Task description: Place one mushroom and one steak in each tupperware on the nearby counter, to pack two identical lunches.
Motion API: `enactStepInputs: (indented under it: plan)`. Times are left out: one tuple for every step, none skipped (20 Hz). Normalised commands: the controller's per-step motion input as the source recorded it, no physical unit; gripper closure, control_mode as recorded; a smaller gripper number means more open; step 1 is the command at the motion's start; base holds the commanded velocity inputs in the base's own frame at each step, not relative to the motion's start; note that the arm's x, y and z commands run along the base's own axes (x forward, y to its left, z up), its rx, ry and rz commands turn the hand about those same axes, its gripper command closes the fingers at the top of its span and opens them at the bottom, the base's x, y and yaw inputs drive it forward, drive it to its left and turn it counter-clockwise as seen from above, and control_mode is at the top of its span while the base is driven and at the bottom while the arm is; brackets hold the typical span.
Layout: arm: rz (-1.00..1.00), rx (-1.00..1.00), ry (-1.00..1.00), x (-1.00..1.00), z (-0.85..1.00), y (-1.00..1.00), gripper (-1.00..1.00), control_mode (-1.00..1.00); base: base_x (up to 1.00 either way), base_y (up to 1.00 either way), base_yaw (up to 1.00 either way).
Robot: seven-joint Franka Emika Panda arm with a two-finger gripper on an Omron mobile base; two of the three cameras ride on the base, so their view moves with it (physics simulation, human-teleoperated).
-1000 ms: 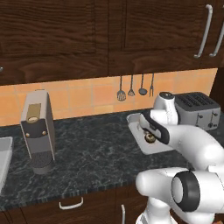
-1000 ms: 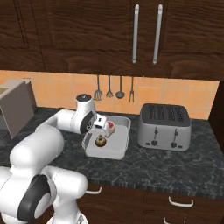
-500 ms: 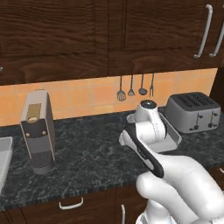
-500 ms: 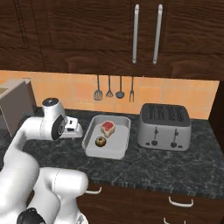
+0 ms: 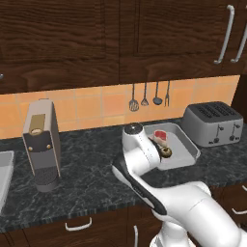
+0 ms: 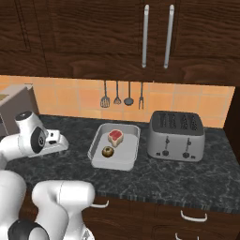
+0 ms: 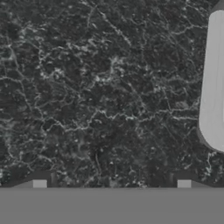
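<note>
Tupperware (image 6: 96,161) long axis near-far, steak (image 6: 116,137) at far end, mushroom (image 6: 108,151) nearer, gripper (image 7: 111,183) jaws apart, prob. empty, over counter (image 6: 187,176).

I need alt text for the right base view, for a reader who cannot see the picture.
A grey tupperware on the dark speckled counter holds one steak and one mushroom, with a silver toaster to its right. The white robot arm is at the left, and utensils hang on the orange tiled wall.
</note>
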Motion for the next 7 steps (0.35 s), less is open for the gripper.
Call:
enactStepInputs:
  plan:
    - [0.00,0.00,0.00,-0.08,0.00,0.04,-1.00,-1.00,0.00,0.00,0.00]
    - [0.00,0.00,0.00,-0.09,0.00,0.00,-1.00,-1.00,0.00,0.00,0.00]
    - [0.00,0.00,0.00,-0.08,0.00,0.00,-1.00,-1.00,0.00,0.00,0.00]
    - [0.00,0.00,0.00,-0.04,0.00,0.00,-1.00,-1.00,0.00,0.00,0.00]
    - [0.00,0.00,0.00,0.00,-0.01,0.00,-1.00,-1.00,0.00,0.00,0.00]
    - [0.00,0.00,0.00,0.00,-0.01,0.00,-1.00,-1.00,0.00,0.00,0.00]
    - [0.00,0.02,0.00,-0.11,0.00,-0.04,-1.00,-1.00,0.00,0.00,0.00]
